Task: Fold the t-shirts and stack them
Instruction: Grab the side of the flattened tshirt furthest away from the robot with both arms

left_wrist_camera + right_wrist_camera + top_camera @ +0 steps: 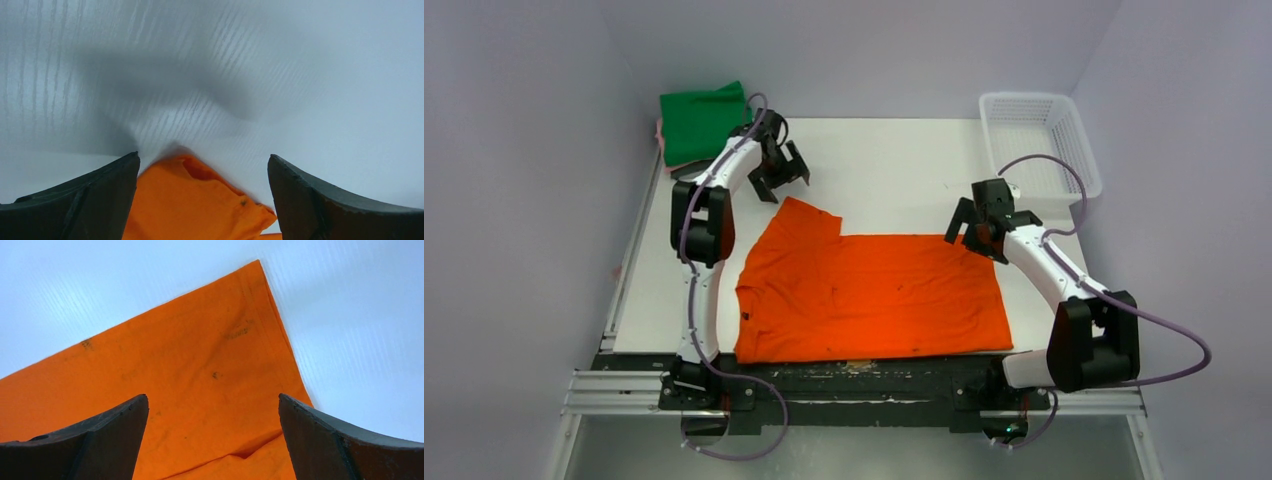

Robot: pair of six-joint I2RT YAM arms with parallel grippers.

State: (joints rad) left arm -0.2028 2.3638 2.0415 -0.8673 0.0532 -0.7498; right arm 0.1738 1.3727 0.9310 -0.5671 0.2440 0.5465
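Observation:
The orange t-shirt (874,295) lies flat on the white table, folded in half, with one sleeve sticking out at its far left. My left gripper (782,178) is open and empty just above that sleeve (195,205). My right gripper (969,232) is open and empty over the shirt's far right corner (200,375). A folded green t-shirt (704,122) sits at the far left corner of the table on top of a pink one (661,135), of which only an edge shows. An edge of a dark t-shirt also shows under the green one.
A white mesh basket (1039,140) stands at the far right corner of the table. Walls close in on the left, back and right. A black rail (854,385) runs along the near edge by the arm bases.

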